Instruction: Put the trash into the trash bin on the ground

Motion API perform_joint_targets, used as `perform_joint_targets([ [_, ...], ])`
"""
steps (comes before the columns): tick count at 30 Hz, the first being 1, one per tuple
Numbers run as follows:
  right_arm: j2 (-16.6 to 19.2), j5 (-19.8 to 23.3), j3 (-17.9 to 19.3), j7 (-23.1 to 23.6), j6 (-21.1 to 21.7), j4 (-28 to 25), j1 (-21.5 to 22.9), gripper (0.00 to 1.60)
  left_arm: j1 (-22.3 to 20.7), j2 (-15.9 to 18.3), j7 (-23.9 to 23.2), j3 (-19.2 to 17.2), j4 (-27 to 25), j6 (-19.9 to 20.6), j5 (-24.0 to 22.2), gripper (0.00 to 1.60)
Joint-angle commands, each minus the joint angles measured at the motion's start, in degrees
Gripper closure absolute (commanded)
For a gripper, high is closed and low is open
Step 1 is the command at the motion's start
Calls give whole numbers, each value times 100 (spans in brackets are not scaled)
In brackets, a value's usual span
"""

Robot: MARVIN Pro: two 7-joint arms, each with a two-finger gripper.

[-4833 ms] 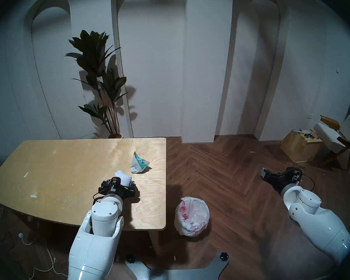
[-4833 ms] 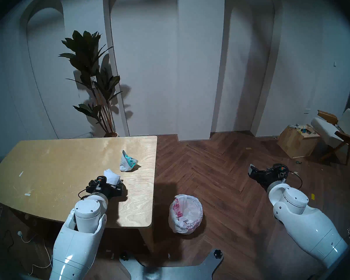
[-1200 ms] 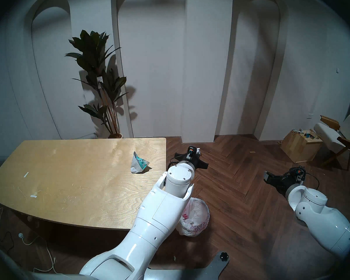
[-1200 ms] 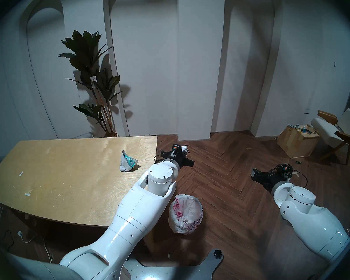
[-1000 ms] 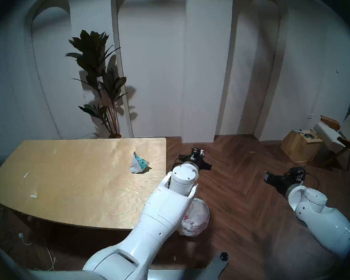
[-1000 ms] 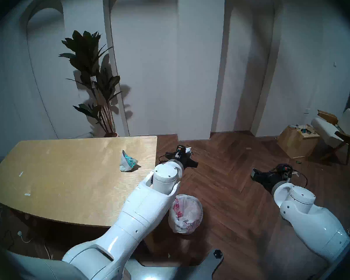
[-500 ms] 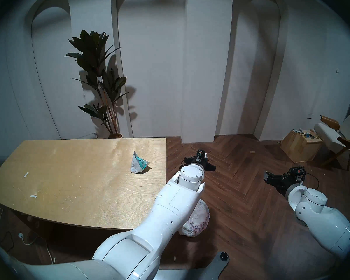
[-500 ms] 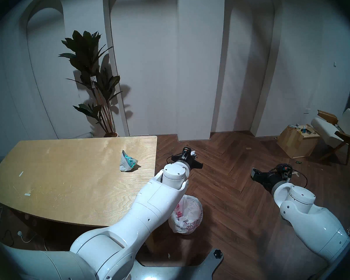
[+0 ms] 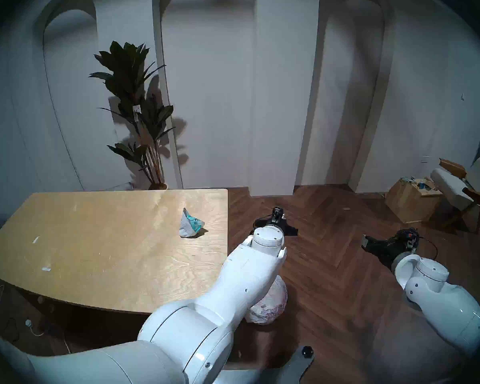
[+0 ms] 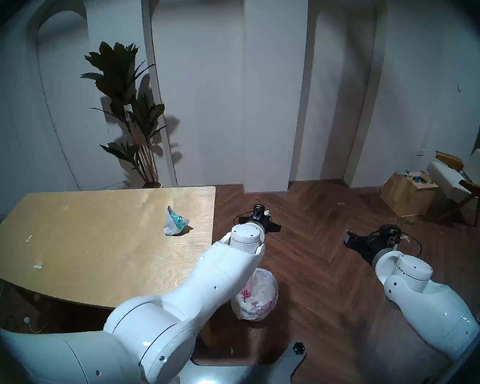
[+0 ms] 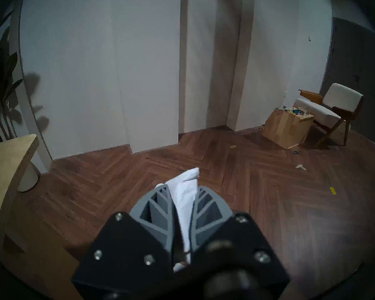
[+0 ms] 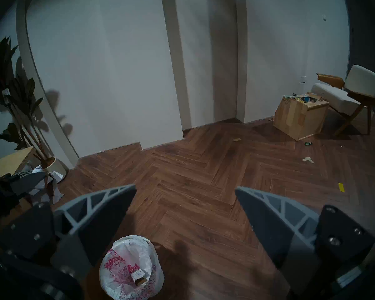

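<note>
Off the right edge of the pale wooden table (image 9: 100, 236), the left gripper (image 11: 183, 206) hangs over the dark wooden floor, its grey fingers (image 11: 158, 206) pressed tight on a crumpled white paper wad (image 11: 185, 191). A few seconds ago that wad lay on the table by the gripper; now it has been lifted and carried off the table to the right. In the last second the arm slid a bit more toward 3 o'clock and lower. The small round bin with a crinkly white and pink bag (image 10: 257, 297) sits on the floor at about 6 o'clock from the gripper, partly hidden under the white arm. So I think the wad must come back over the bin before it is let go. A crumpled white wrapper with teal print (image 9: 190, 224) waits on the table. The right gripper (image 12: 185, 193) is spread wide and holds nothing, off at 3 o'clock.
</note>
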Motion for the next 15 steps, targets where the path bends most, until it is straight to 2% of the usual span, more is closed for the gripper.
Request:
perform_joint_targets([
  [1, 2, 8, 51, -8, -23, -50, 32, 0, -558, -281, -32, -9, 289, -302, -23, 160],
  [15, 1, 4, 49, -2, -23, -46, 34, 0, -860, -380, -66, -98, 1050, -652, -158, 160],
])
